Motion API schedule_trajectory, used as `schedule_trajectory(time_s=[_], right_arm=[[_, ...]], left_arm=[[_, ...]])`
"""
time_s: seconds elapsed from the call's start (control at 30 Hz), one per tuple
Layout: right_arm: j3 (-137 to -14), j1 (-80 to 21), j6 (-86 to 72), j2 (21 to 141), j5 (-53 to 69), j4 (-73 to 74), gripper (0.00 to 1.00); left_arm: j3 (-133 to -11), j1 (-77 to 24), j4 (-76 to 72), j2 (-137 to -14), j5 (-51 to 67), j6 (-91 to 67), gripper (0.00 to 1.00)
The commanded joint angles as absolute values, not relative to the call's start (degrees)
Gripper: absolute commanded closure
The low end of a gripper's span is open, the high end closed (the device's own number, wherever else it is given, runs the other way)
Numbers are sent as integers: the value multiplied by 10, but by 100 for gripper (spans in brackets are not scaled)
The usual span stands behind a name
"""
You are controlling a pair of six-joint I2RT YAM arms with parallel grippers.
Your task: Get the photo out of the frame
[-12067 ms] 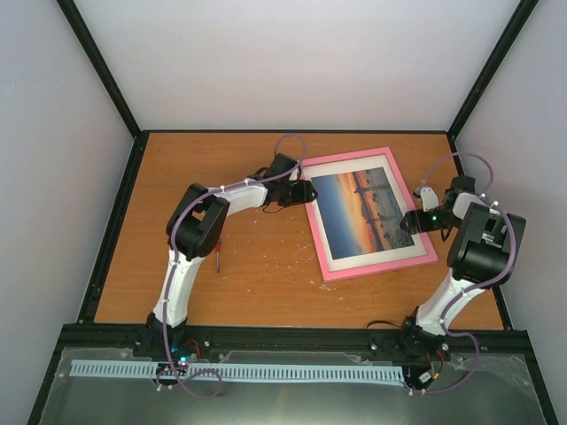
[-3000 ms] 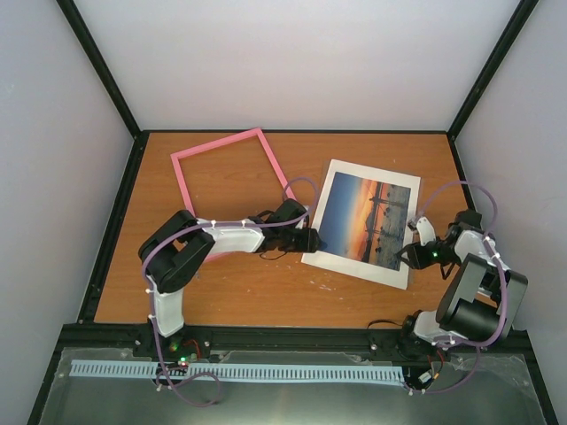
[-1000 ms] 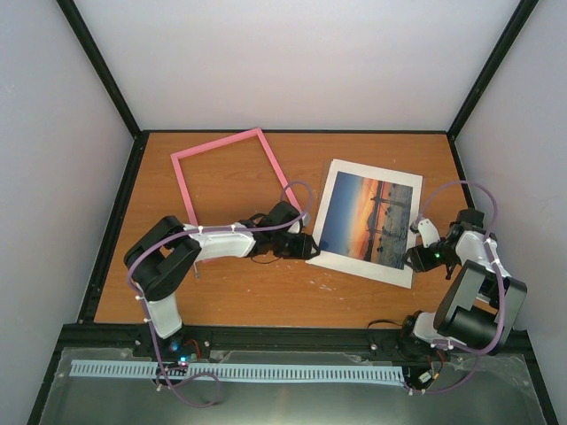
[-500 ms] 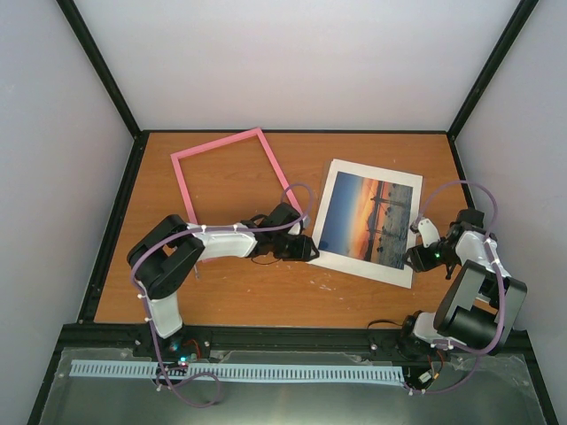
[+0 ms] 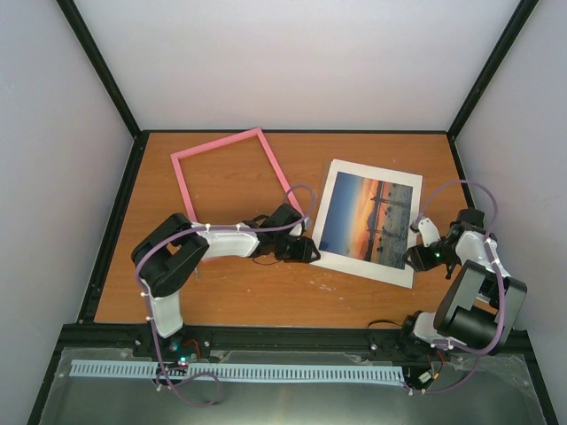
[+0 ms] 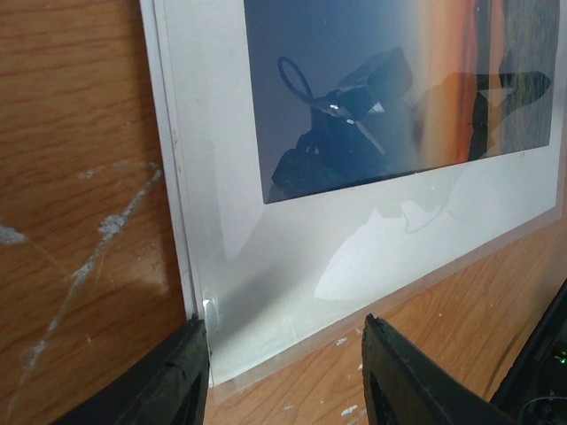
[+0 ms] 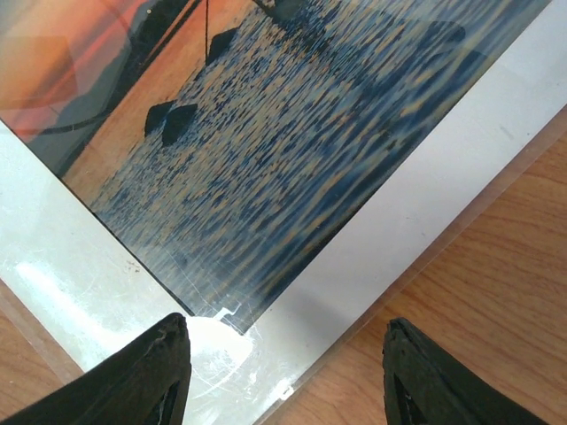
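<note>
The jaws of the left gripper (image 5: 306, 251) stand apart. In the left wrist view its two dark fingers (image 6: 182, 376) straddle a corner of the photo (image 5: 370, 221), one over bare wood just off the edge and the other off the adjoining edge. Whether either touches the photo cannot be told.

The frame (image 5: 217, 144) lies flat at the far left of the table (image 5: 239, 292), its right rail close to the photo's left edge. It is a thin-railed pink rectangle with bare wood showing through its opening.

The photo lies flat right of centre, turned slightly askew. It is a rectangular print of orange sky over rippled blue water, with a wide white margin. Its surface is glossy and mirrors the arm above it, and a clear layer juts out just past the margin. The table is orange-brown wood grain, scuffed with pale scratches.

The right gripper (image 5: 415, 258) sits at the photo's near right corner, its jaws also apart. In the right wrist view that corner lies out of view below the bottom edge, behind the fingertips (image 7: 151, 376).
</note>
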State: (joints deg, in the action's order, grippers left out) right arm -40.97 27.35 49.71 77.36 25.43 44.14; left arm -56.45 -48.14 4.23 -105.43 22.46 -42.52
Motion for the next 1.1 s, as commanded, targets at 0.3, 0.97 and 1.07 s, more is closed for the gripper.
schedule_trajectory(time_s=[0.3, 0.97, 1.07], right_arm=[[-409, 275, 495, 770, 251, 437, 42], [-462, 275, 505, 742, 282, 506, 41], [-473, 275, 503, 741, 289, 510, 41]], left_arm=[[-611, -499, 23, -1067, 236, -418, 54], [-848, -575, 124, -1227, 259, -301, 54], [-838, -576, 130, -1190, 249, -267, 50]])
